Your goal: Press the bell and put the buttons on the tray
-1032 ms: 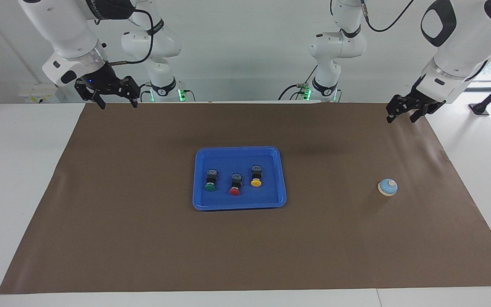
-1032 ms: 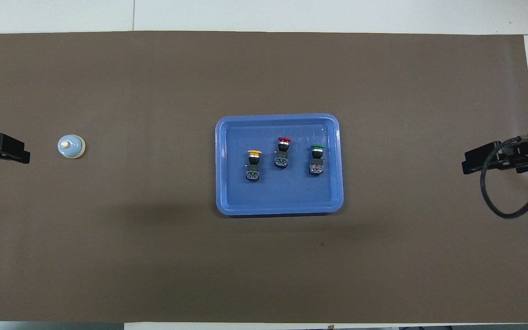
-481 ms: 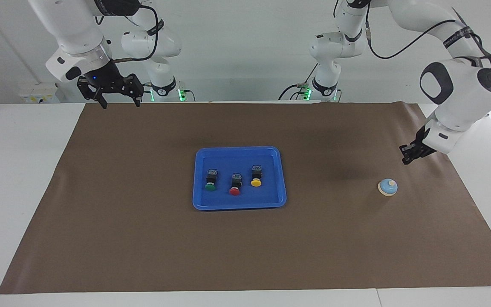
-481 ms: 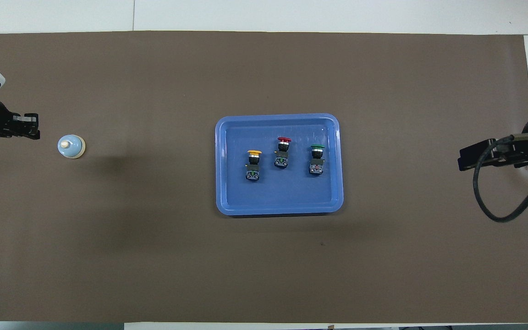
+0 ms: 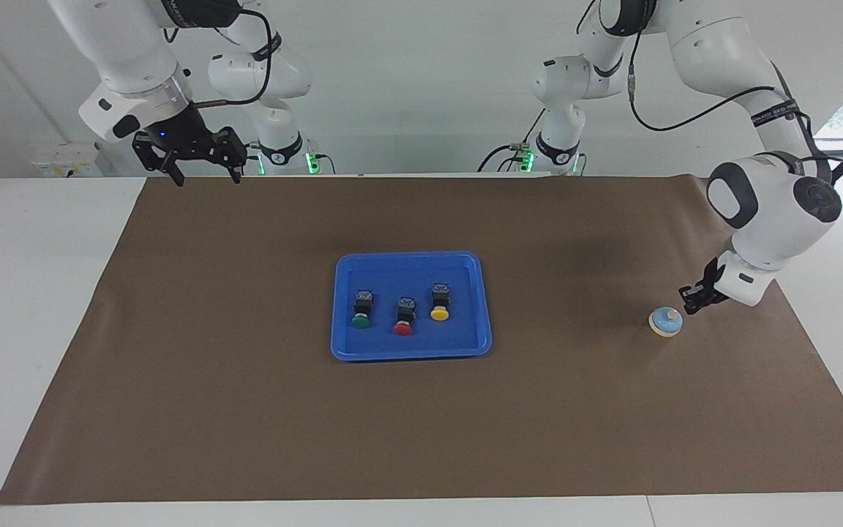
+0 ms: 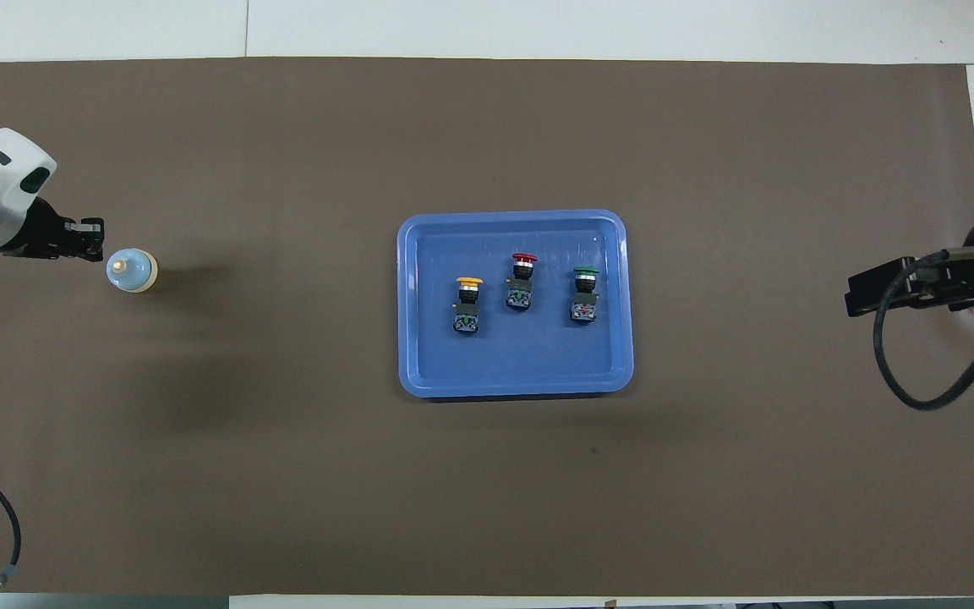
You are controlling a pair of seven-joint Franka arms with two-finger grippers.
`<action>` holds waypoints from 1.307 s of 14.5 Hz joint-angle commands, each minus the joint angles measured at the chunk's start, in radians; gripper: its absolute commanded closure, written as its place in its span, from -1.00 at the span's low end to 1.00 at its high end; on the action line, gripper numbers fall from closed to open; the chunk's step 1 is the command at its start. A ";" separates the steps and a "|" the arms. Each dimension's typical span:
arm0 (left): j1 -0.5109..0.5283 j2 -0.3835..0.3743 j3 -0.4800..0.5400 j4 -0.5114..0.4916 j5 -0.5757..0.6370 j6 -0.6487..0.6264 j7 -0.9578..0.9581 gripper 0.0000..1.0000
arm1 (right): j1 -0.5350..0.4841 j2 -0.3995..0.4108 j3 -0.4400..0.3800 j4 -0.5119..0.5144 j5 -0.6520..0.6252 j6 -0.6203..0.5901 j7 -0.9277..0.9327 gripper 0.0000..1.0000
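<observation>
The bell (image 5: 666, 320) is being approached by the left tool (image 5: 689, 301), fingertips pressed together just beside its dome; a press on the knob is being called for next. The buttons (image 5: 402, 311) are lying in the tray (image 5: 410, 353), toward the right arm's end from the bell. The right tool (image 5: 202, 174), spread, is being kept waiting well apart from the bell.

Three buttons (image 5: 401, 311) lie side by side in the tray (image 5: 412, 354) at mid-table. The bell (image 5: 666, 321) stands on the mat (image 5: 246, 424), well apart, toward the left arm's end.
</observation>
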 commanded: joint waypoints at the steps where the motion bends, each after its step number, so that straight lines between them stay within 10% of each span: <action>1: -0.006 0.005 0.000 -0.044 0.014 0.059 -0.007 1.00 | -0.021 -0.006 0.012 -0.003 -0.012 -0.017 -0.017 -1.00; 5: -0.011 0.004 0.000 -0.098 0.014 0.107 -0.007 1.00 | -0.021 -0.006 0.012 -0.003 -0.012 -0.017 -0.017 -1.00; 9: -0.018 -0.009 -0.008 0.130 0.014 -0.202 -0.014 1.00 | -0.021 -0.006 0.014 -0.003 -0.012 -0.017 -0.017 -1.00; 10: -0.032 -0.028 -0.008 0.196 0.013 -0.297 -0.016 0.68 | -0.021 -0.006 0.012 -0.003 -0.012 -0.017 -0.017 -1.00; 12: -0.040 -0.065 -0.011 0.275 0.014 -0.469 -0.017 -0.99 | -0.021 -0.006 0.012 -0.003 -0.012 -0.017 -0.017 -1.00; 19: -0.055 -0.254 -0.013 0.222 0.013 -0.622 -0.030 -1.00 | -0.021 -0.006 0.014 -0.003 -0.012 -0.017 -0.017 -1.00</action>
